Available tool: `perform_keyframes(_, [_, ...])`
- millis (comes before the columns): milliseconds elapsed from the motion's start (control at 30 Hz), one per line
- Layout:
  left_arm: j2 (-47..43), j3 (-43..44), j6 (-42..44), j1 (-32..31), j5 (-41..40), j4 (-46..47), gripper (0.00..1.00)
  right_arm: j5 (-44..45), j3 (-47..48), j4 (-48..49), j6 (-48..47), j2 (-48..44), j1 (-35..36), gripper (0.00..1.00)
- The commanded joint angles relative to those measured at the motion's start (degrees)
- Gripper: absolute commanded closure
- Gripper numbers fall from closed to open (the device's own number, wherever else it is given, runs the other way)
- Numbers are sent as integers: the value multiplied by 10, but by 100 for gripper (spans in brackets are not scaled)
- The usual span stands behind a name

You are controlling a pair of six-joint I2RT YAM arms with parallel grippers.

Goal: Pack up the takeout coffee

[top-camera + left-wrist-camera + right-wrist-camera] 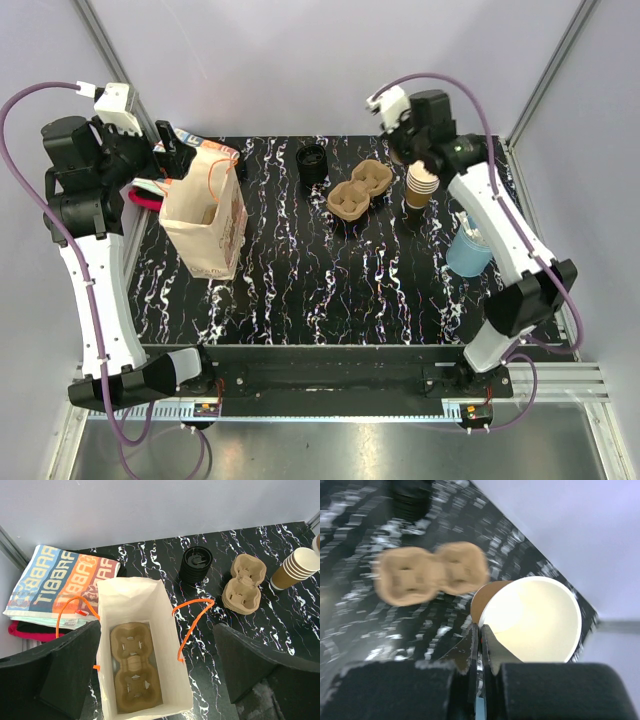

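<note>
No lidded kraft cup, the takeout coffee itself, is seen in any view; only a stack of lidless cups (421,186) is found far right on the tabletop (300,280), with black lids (313,163) to its left. The right tool (480,630) is nearly closed at the rim of the top cup (530,620), seemingly pinched on its wall. The left tool (156,635) is spread wide, empty, astride the white bag (130,597). Such a cup is judged light and crushable — best gripped gently, low on the body.
</note>
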Motion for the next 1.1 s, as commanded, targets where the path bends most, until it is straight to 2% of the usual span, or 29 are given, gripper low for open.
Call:
perform_keyframes(0, [-10,-4,-10,-1,15,31,1,-8,-9,-33,-19,-40,77,100])
perform_keyframes(133, [-15,-4,-10,-1,14,30,1,-50,1,-63,4,-32,122,100])
perform_keyframes(300, [-25,-6,-10,-1,10,31,1,-59,-8,-64,19,-12,180,100])
perform_keyframes(500, [-33,-11,-7,-2,6,29,1,-72,-85,-33,21,6,229,100])
perform_keyframes(800, [-36,-15,-3,-1,5,25,1,-67,-198,88,44,30,251,100])
perform_keyframes(1067, [-37,-20,-2,-1,5,25,1,-34,-228,166,84,54,262,100])
